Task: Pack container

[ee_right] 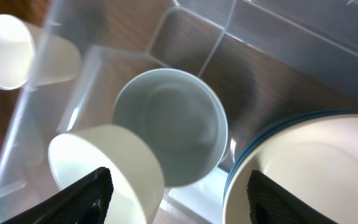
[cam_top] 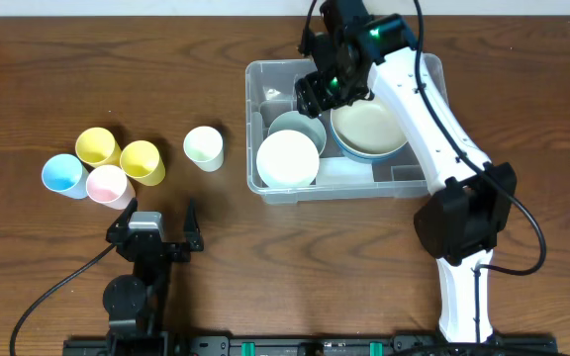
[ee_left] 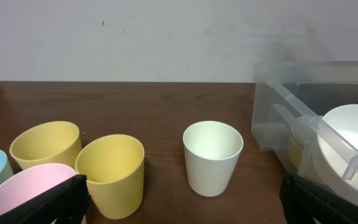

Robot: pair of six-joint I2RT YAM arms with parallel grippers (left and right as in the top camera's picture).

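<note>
The container (cam_top: pixel 273 87), a big clear tub, stands right of centre with bowls in it: a white bowl (cam_top: pixel 287 158), a pale blue-grey bowl (cam_top: pixel 302 129) and a cream bowl (cam_top: pixel 369 127) nested in a blue one. My right gripper (cam_top: pixel 330 89) hangs open over the tub's back. In the right wrist view, my right gripper (ee_right: pixel 179 208) has its fingers spread above the pale blue-grey bowl (ee_right: pixel 169 124), holding nothing. My left gripper (cam_top: pixel 161 234) rests open at the front left, empty, its left finger close by the pink cup.
Five cups stand left of the tub: two yellow (cam_top: pixel 97 146) (cam_top: pixel 142 161), a blue one (cam_top: pixel 62 175), a pink one (cam_top: pixel 107 184) and a pale one (cam_top: pixel 204 147). The left wrist view shows the pale cup (ee_left: pixel 212 155) ahead, with the tub wall (ee_left: pixel 272 112) to its right.
</note>
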